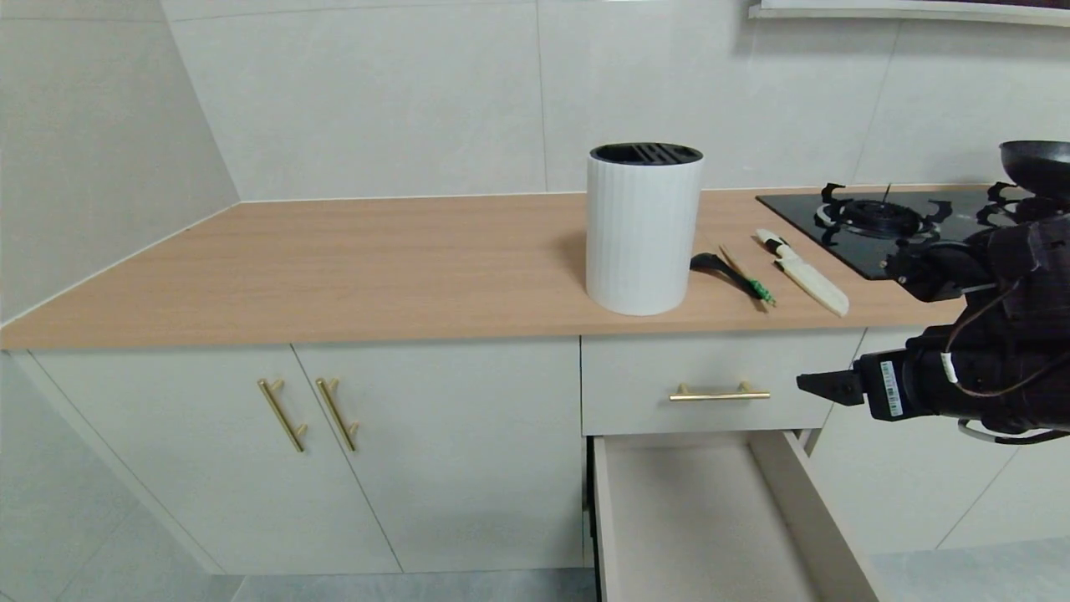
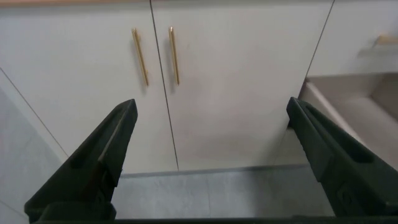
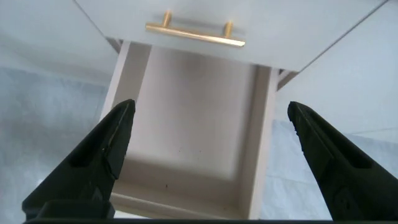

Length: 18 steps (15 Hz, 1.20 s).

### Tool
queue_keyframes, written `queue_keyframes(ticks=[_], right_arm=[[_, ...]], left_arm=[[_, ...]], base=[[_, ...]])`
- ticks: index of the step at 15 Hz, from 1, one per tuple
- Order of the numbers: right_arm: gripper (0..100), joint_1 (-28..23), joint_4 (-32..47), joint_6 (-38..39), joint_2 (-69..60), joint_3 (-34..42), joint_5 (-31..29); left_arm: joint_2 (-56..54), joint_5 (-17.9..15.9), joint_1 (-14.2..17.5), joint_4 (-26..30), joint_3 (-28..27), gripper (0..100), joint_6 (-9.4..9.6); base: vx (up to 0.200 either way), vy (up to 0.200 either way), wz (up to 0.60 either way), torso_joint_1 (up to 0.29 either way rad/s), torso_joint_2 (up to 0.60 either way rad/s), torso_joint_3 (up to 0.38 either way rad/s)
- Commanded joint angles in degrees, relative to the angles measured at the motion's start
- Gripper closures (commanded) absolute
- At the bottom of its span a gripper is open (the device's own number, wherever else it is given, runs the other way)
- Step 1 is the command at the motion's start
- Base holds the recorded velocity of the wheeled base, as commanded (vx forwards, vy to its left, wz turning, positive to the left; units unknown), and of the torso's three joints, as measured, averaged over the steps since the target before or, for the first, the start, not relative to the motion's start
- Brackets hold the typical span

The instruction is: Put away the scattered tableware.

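1. Reference: white ribbed holder (image 1: 644,230) with a black slotted top, standing upright on the wooden table (image 1: 334,267).
2. The tableware all lies flat on the table, just right of the holder.
   - The black spoon (image 1: 720,267) is nearest, with its bowl close to the holder's base.
   - The chopsticks (image 1: 748,280), which have a green end, come next and lie against the spoon's handle.
   - The knife (image 1: 802,272), which has a pale blade, is farthest from the holder and sits slightly apart from the chopsticks.
3. The hob (image 1: 886,221) is set into the table well right of the holder, just beyond the knife. A dark pan (image 1: 1036,163) sits at its far end.
4. Straight below the holder is the upper drawer (image 1: 635,385), shut, with a gold handle. Under it the lower drawer (image 1: 710,518) is pulled out.
5. Below and left of the holder are two cupboard doors (image 1: 309,468), shut, with their gold handles side by side.
6. The right gripper (image 3: 210,107) is below and right of the holder, in front of the cabinet. It sits level with the upper drawer and looks down into the lower drawer. Its fingers (image 3: 99,155) are spread wide and grip nothing.
7. The left gripper (image 2: 211,102) is low, facing the cupboard doors below and left of the holder. Its fingers (image 2: 106,155) are spread wide and grip nothing.
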<state>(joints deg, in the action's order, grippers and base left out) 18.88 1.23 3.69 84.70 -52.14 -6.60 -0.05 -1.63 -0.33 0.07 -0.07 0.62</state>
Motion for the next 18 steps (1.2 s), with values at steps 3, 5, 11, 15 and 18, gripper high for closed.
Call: queue_keyframes(ticks=[3,5,11,15,18], right_arm=[[0,-0.25,-2.55,0.09,1.96,0.28,-0.08],[0,-0.25,-4.22,0.0,3.81,0.46,-0.08],[0,-0.95,0.09,1.49,15.93,-18.09,0.09],[0,-1.48,5.18,4.74,27.1,-30.74,-0.35],[0,-3.24,4.13,4.74,32.37,-32.59,-0.52]], left_arm=[[0.05,0.05,-0.02,0.01,-0.01,0,-0.01],[0.05,-0.04,-0.02,0.01,-0.01,0,-0.01],[0.05,0.05,-0.02,0.01,0.07,0,-0.01],[0.05,0.05,-0.02,0.01,-0.01,0,-0.01],[0.05,0.05,-0.02,0.01,0.07,0,-0.01]], base=[[0.0,0.0,0.0,0.203,-0.48,-0.286],[0.0,0.0,0.0,0.093,-0.22,-0.132],[0.0,0.0,0.0,0.011,-0.02,-0.012],[0.0,0.0,0.0,0.0,0.0,0.0],[0.0,0.0,0.0,0.0,0.0,0.0]])
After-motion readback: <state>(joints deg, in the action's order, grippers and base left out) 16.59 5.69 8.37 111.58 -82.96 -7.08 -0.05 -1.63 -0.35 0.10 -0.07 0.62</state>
